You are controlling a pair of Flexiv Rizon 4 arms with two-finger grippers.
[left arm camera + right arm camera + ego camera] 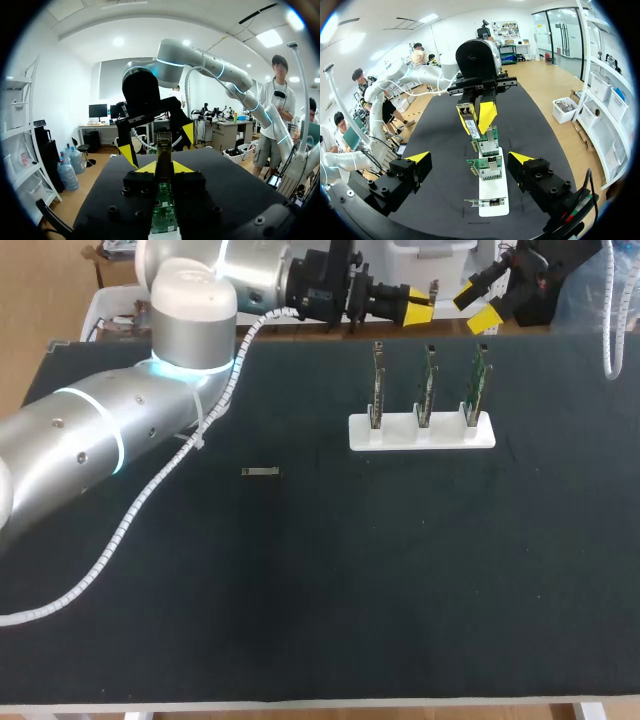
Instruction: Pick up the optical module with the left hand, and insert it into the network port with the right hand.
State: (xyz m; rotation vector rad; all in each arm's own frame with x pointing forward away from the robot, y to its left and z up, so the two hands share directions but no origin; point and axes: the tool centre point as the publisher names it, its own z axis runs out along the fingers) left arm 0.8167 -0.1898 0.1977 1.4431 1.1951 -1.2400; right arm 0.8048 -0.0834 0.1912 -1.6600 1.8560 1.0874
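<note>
At the frame's upper middle, my left pincer gripped the optical module, facing my released right pincer. Handover was in hand, I judged; next, the right must clamp the module's free end.

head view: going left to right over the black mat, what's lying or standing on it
small metal piece → white holder, with three boards standing in it: left board → middle board → right board
</note>
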